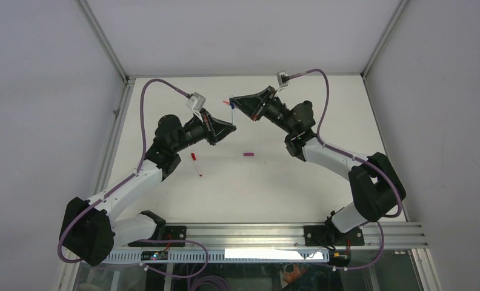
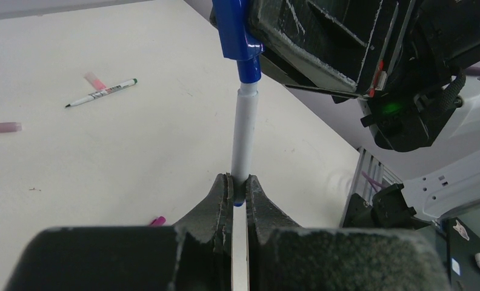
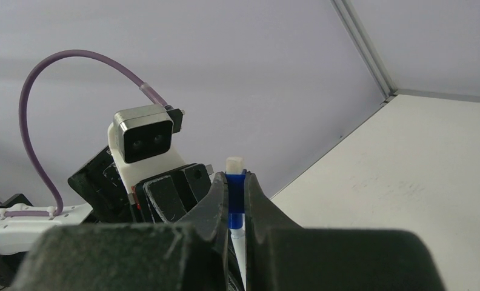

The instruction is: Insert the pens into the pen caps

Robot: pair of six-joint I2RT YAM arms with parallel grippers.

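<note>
The left claw (image 2: 239, 191) is pinching the white pen (image 2: 245, 136) by its bottom end. The right claw (image 3: 236, 194) is squeezing the blue cap (image 2: 236, 33) at twelve o'clock from the pen, up above the table (image 2: 74, 170). The best way is lining both up straight and pushing gently.

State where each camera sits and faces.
Top external: above and behind the bases, looking down on the table; both arms, left gripper and right gripper show.
Left wrist: on the left arm, facing the right gripper; own fingers clamp the white pen.
Right wrist: on the right arm, facing the left arm's camera; own fingers clamp the blue cap.
Shared: both wrist views show the blue cap.
</note>
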